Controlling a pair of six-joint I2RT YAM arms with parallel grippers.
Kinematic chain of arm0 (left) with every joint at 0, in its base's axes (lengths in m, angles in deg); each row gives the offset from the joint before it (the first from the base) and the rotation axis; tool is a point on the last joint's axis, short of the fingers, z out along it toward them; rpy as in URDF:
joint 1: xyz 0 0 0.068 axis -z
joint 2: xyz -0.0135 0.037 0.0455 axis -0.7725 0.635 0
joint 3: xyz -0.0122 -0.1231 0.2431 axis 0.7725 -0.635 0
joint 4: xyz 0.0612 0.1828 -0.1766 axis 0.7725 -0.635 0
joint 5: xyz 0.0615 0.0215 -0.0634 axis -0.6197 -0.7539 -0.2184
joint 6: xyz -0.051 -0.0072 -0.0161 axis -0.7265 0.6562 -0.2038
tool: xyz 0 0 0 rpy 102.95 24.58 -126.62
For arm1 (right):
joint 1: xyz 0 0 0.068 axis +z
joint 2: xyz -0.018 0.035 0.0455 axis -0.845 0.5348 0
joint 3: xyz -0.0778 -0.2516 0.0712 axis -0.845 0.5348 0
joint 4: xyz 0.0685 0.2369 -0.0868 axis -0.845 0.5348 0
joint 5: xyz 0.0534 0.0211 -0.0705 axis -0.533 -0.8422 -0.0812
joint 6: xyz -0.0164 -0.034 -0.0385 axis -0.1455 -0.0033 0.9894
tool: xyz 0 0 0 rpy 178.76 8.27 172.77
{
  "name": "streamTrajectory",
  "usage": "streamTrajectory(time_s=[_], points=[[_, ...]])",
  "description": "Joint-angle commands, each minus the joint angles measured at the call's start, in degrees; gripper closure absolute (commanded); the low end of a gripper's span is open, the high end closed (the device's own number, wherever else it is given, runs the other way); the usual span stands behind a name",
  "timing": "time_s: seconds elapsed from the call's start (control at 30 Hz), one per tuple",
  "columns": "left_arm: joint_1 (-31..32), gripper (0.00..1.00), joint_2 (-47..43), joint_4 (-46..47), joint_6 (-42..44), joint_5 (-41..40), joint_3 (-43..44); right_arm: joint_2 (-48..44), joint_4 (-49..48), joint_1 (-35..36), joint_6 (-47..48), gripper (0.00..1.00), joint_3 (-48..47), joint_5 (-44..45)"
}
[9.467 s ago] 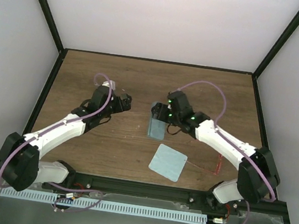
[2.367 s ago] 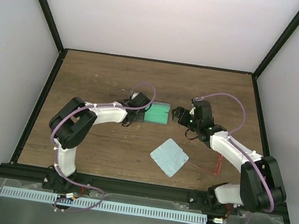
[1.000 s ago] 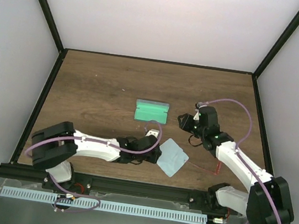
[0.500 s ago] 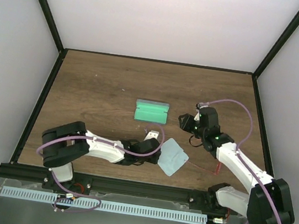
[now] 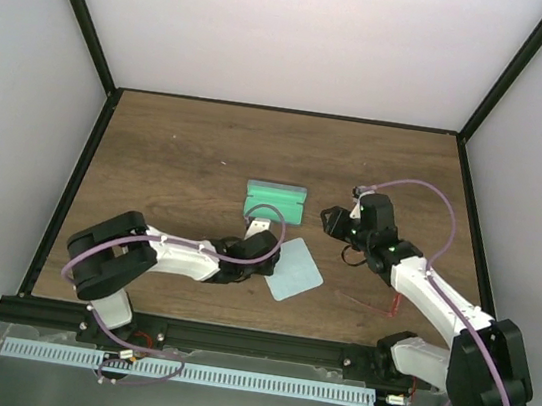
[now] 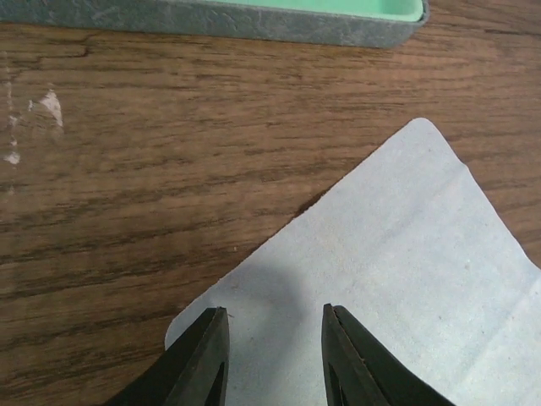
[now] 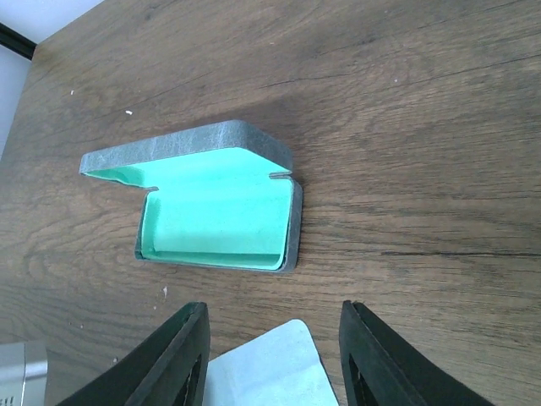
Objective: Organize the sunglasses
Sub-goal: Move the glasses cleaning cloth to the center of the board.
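At the table's (image 5: 177, 150) near right, sunglasses (image 5: 395, 303), one thin arm leftward; left claw (image 6: 275, 311), right claw (image 7: 272, 306) spread.

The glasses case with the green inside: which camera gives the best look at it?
The right wrist view: the case shows whole and large, lid up, nothing on its green lining. The top external view has it open too, but much smaller. The left wrist view catches only a strip of its grey wall and green lining at the top edge.

Top view over table (image 5: 177, 150), left wrist close on cloth (image 6: 380, 279), right wrist farther, all share case (image 7: 194, 145)
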State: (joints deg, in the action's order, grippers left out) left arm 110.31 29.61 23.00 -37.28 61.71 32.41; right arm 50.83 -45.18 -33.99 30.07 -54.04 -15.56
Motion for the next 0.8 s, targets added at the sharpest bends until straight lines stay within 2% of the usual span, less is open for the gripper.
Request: streamTrajectory(time_s=[0.0,0.13,0.23,0.4,0.57,0.67,0.77], points=[[-0.6,0.65,1.9,-7.2,3.0,-1.3,3.8,0.8,-1.6,-0.2,0.9,0.56,0.0,-2.0],[-0.5,0.55,0.4,-7.6,4.5,-0.7,5.6,2.0,-2.1,-0.2,1.1,0.60,0.0,-3.3],[0.0,0.49,-2.4,-7.2,4.5,-0.5,4.1,3.4,-2.5,-0.1,1.2,0.69,-0.1,-4.9],[5.1,0.46,-7.3,-4.1,1.9,0.5,0.5,4.9,-2.9,-0.2,1.1,0.81,-0.3,-5.2],[11.3,0.46,-2.9,6.2,-1.3,7.5,-0.7,5.6,-3.1,-0.2,1.0,0.87,-0.4,-4.9],[12.1,0.46,1.7,11.4,-2.5,12.2,-0.9,5.5,-2.8,-0.2,1.1,0.88,-0.6,-4.7],[12.2,0.46,4.6,12.7,-3.8,12.9,-1.5,5.5,-2.4,-0.2,1.3,0.87,-0.7,-4.2]])
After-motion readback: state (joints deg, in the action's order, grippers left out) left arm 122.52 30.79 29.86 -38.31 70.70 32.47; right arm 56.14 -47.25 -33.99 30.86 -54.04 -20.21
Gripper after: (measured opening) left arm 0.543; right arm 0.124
